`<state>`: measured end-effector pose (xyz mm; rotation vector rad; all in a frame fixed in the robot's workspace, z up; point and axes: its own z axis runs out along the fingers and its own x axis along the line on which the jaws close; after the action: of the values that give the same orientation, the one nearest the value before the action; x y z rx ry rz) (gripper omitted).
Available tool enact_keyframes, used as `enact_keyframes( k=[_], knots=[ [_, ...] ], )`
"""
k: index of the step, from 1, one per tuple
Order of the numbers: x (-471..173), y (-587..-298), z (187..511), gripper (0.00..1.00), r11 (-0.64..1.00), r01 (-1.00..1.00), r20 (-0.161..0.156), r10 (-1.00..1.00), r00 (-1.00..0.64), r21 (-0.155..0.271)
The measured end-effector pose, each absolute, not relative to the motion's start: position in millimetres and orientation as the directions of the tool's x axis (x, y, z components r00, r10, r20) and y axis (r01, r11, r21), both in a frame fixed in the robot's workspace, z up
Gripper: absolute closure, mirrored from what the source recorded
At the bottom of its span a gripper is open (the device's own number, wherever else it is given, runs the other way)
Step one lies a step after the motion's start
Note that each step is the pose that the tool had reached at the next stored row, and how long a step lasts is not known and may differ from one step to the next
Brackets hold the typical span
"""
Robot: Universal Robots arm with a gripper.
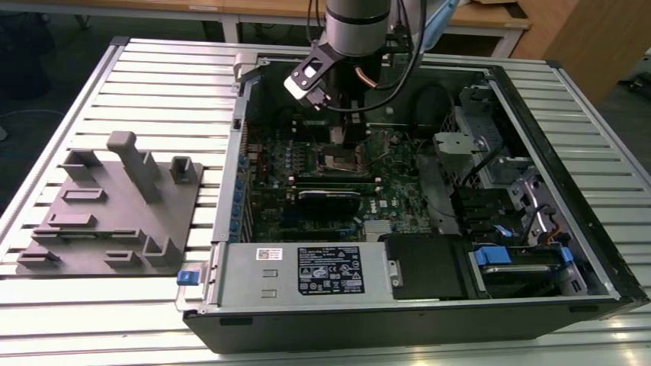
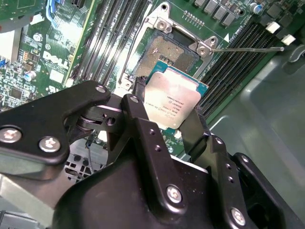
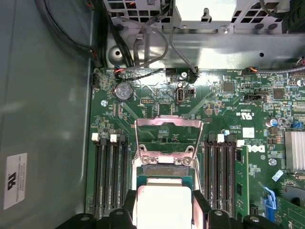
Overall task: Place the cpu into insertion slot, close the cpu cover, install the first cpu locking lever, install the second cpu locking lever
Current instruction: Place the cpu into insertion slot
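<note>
In the exterior view the gripper [image 1: 351, 139] hangs at upper centre, inside the case [image 1: 569, 152]. Its jaws clamp the cpu [image 2: 174, 98] by opposite edges, just above the slot [image 2: 167, 52], and the cover [image 3: 167, 125] is open. The chip looks light, stiff and probably fragile underneath, so edges are the safest hold.

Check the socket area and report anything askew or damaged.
Nothing stands out. The gripper holds the cpu by its edges above the insertion slot, not yet seated. The cpu cover is swung open, and the slot shows no visible damage.
</note>
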<state>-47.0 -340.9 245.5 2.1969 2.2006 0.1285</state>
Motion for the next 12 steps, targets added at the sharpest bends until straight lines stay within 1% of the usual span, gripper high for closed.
enact_keyframes(
  k=[12],
  knots=[
    [-47,-341,225,0.46,0.0,0.997,0.037,0.999,-0.003,0.077]
  ],
)
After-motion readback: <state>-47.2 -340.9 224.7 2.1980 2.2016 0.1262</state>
